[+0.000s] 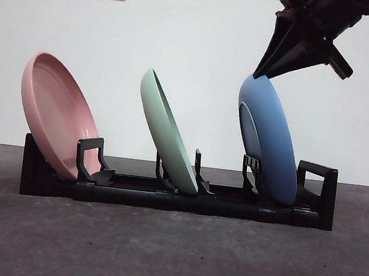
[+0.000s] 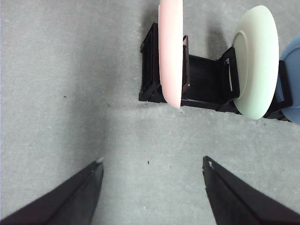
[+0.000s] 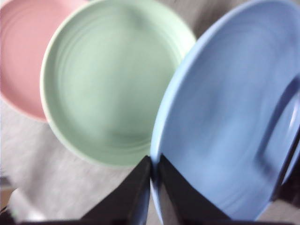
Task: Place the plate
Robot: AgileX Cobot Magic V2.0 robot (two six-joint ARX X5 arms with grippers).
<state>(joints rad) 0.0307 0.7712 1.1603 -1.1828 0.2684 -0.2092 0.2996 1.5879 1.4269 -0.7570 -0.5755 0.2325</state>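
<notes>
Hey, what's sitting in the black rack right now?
The black rack holds three tilted plates, each in its own slot: pink plate, green plate, blue plate. The right gripper pinches the blue plate's top rim. The slot bottoms are covered by the plates' lower edges.

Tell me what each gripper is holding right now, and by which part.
The right gripper pinches the blue plate by its top rim, with the plate standing in the black rack. The left gripper is open and holds nothing.
</notes>
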